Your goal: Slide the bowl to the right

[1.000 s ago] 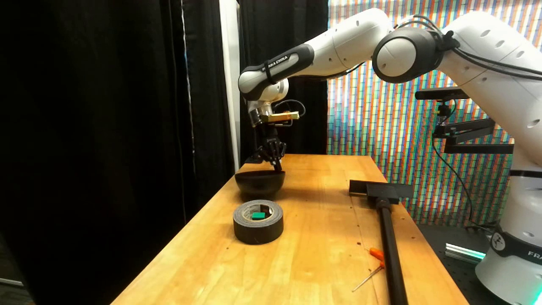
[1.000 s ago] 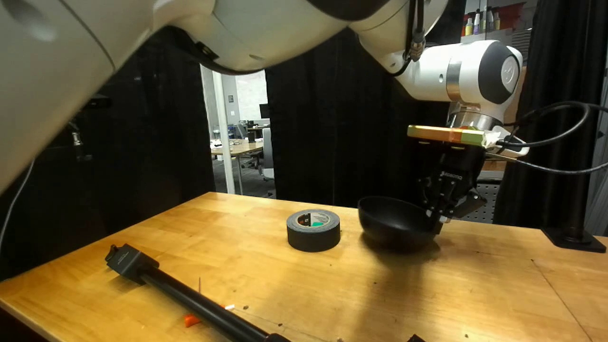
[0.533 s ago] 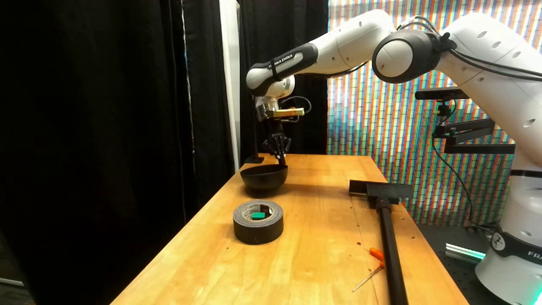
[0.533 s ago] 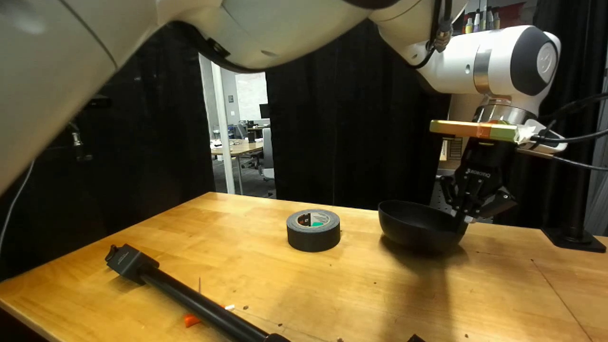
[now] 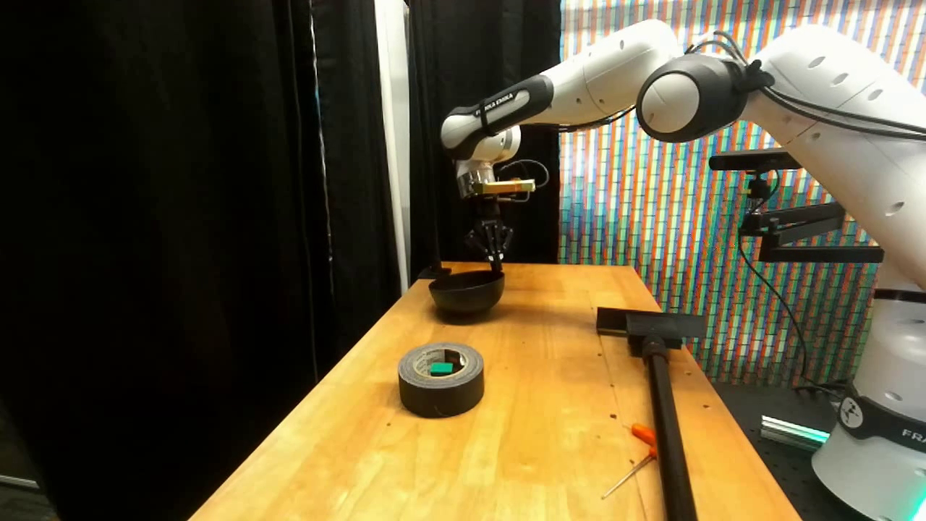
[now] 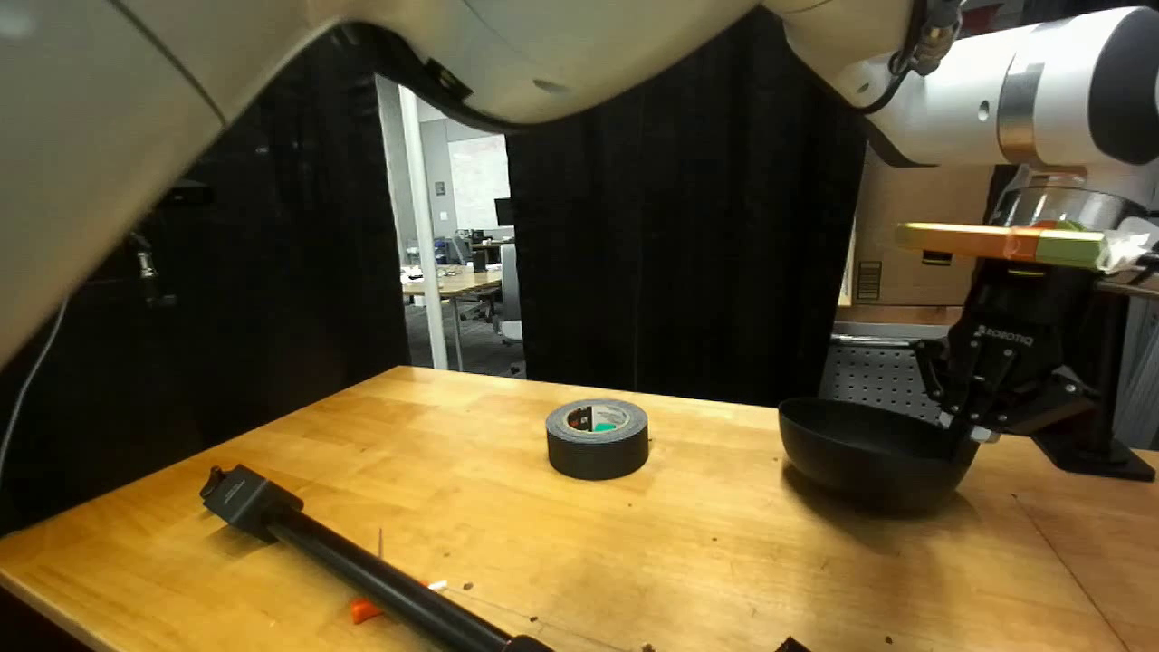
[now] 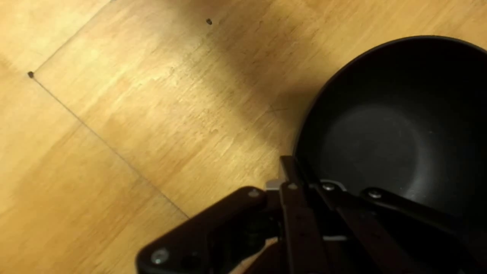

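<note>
At wrist-view edge, bowl (image 7: 380, 133) cropped, partly behind hand (image 7: 294, 161)

Arm (image 5: 604, 69) white, smooth, rounded; dark grey joint covers (image 5: 715, 81). "FRANKA EMIKA" lettering (image 5: 500, 104) on dark forearm panel (image 5: 541, 91), partly crossed by black strap (image 5: 485, 119). Black cables (image 5: 843, 119) over upper links (image 5: 868, 181); silver wrist band (image 6: 1020, 104). Yellow, orange and green bar (image 6: 1000, 244) above end effector (image 6: 963, 436) (black, marked "ROBOTIQ" in pale letters). Silvery screws (image 7: 159, 255) along finger linkages (image 7: 205, 228).
</note>
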You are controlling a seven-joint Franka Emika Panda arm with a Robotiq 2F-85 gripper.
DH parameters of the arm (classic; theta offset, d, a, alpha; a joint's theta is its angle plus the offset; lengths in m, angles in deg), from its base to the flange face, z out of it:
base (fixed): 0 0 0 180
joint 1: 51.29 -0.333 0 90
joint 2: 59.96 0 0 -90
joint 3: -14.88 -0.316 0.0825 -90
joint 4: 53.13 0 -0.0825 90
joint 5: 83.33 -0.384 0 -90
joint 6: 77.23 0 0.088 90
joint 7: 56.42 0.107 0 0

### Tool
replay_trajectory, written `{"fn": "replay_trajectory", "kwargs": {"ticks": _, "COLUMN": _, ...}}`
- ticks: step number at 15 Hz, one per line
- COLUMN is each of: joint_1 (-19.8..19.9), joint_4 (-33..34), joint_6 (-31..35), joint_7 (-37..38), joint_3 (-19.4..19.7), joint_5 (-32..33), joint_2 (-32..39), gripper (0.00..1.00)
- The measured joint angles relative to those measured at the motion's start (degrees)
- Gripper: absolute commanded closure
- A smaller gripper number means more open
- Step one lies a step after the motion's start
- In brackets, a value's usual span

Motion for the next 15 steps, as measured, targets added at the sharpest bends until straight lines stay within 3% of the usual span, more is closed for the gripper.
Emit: {"fn": "replay_trajectory", "kwargs": {"ticks": 15, "joint_1": 8.07, "joint_4": 0.28, "joint_6": 0.16, "joint_7": 1.50, "joint_3": 0.15, "joint_5": -3.05, "joint_2": 0.01, "gripper": 0.97}}
